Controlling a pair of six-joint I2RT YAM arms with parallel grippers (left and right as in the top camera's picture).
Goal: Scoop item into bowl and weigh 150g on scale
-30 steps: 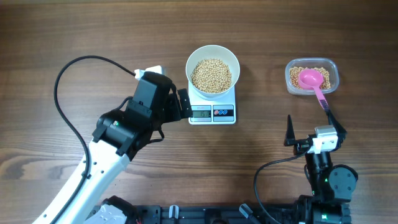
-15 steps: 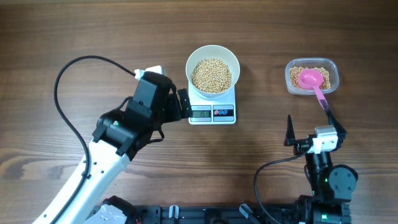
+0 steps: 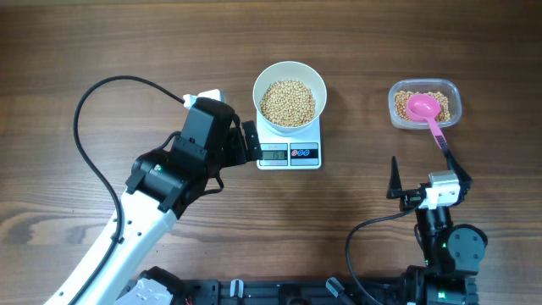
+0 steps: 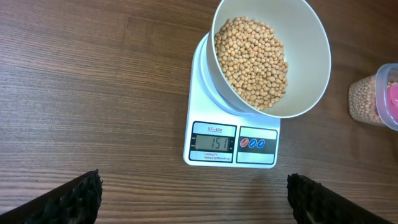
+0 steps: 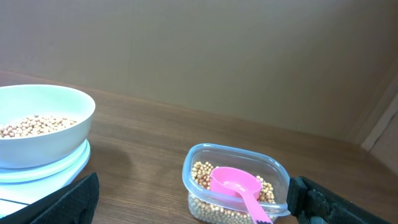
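Note:
The white bowl stands on the white scale, filled with tan beans. In the left wrist view the scale's display reads 151 below the bowl and its beans. My left gripper is open just left of the scale's panel, its fingers wide apart over bare wood. Nearer the front, my right gripper is open and empty, facing a clear container with a pink scoop lying in it.
The clear container at the back right holds more beans and the pink scoop, whose handle sticks out towards my right gripper. A black cable loops over the wood left of the left arm.

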